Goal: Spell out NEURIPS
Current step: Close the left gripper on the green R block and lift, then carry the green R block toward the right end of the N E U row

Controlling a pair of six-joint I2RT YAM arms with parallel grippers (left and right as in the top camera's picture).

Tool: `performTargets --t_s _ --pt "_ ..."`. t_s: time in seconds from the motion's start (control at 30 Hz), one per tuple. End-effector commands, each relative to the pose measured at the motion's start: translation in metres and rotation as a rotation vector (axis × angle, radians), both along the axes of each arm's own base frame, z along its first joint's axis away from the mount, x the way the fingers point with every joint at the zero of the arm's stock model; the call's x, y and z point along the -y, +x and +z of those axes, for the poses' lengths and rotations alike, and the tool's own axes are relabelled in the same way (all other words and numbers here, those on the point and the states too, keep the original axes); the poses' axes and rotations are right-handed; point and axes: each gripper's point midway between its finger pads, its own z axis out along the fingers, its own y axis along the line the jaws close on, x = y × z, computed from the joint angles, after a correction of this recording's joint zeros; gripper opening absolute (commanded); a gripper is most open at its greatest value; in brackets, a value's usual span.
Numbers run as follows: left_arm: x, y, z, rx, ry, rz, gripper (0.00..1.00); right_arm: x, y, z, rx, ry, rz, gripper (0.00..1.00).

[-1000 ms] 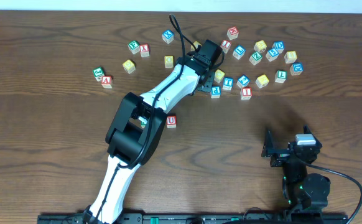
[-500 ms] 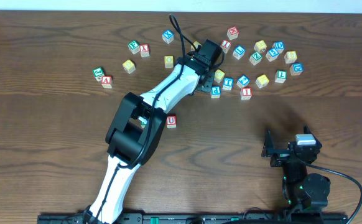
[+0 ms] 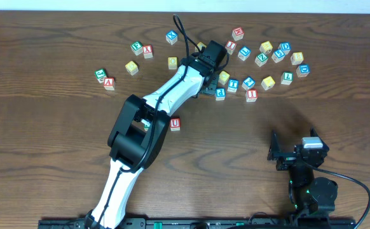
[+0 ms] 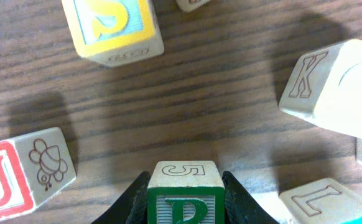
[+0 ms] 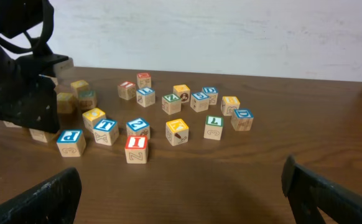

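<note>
- While the table (image 3: 51, 159) lies bare and wide along the near edge overhead, my left arm (image 3: 172, 89) reaches into the far cluster (image 3: 266, 47), unmoved since a second ago; one red U cube (image 3: 175, 123) sits beside it.
- Left wrist: my left claw (image 4: 185, 190) is clamped on the green R cube (image 4: 185, 200); four other cubes (image 4: 112, 28) crowd round it.
- Right wrist: my right claw (image 5: 180, 177) gapes wide, one red I cube (image 5: 136, 149) ahead.

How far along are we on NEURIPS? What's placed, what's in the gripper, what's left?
Placed: a red U cube and a partly hidden green cube stand apart from the pile at mid-table; the left arm hides whatever lies beside them.
In hand: the left gripper is closed on the green R cube.
Left: red I, blue P and yellow S sit in the pile.
</note>
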Motion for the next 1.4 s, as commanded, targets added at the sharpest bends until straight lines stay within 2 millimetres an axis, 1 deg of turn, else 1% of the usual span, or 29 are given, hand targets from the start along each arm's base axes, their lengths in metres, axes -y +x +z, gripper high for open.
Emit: performTargets --t_s 0.0,0.17,0.27,0.37,0.47,0.53,0.67,0.77,0.8,0.87,0.9,1.0,1.2,1.37 --pt "0.006 0.005 0.036 0.056 -0.033 -0.009 0.24 0.001 0.0 -0.001 -0.003 0.017 -0.006 0.99" --pt "0.013 0.002 0.048 0.077 -0.046 -0.023 0.24 0.001 0.0 -0.001 -0.003 0.017 -0.006 0.99" --pt "0.016 0.0 0.052 0.081 -0.05 -0.03 0.24 0.001 0.0 -0.001 -0.003 0.017 -0.005 0.99" --pt "0.017 -0.003 0.054 0.079 -0.049 -0.034 0.24 0.001 0.0 -0.001 -0.003 0.017 -0.006 0.99" --pt "0.016 -0.008 0.063 0.076 -0.047 -0.038 0.24 0.001 0.0 -0.001 -0.003 0.017 -0.006 0.99" --pt "0.013 -0.012 0.071 0.071 -0.043 -0.038 0.24 0.001 0.0 -0.001 -0.003 0.017 -0.006 0.99" --pt "0.004 -0.026 0.095 0.057 -0.035 -0.037 0.22 0.001 0.0 -0.001 -0.003 0.017 -0.006 0.99" --pt "-0.004 -0.038 0.11 0.037 -0.038 -0.003 0.19 0.001 0.0 -0.001 -0.003 0.017 -0.006 0.99" --pt "-0.006 -0.042 0.113 0.029 -0.039 0.008 0.15 0.001 0.0 -0.001 -0.003 0.017 -0.006 0.99" --pt "-0.011 -0.05 0.117 0.006 -0.037 0.047 0.13 0.001 0.0 -0.001 -0.003 0.017 -0.006 0.99" --pt "-0.015 -0.057 0.116 -0.025 -0.035 0.09 0.13 0.001 0.0 -0.001 -0.003 0.017 -0.006 0.99" --pt "-0.015 -0.068 0.109 -0.061 -0.026 0.124 0.11 0.001 0.0 -0.001 -0.003 0.017 -0.006 0.99" --pt "-0.004 -0.09 0.094 -0.073 0.023 0.12 0.1 0.001 0.0 -0.001 -0.003 0.017 -0.006 0.99" --pt "0.007 -0.104 0.082 -0.034 0.081 0.099 0.1 0.001 0.0 -0.001 -0.003 0.017 -0.006 0.99"
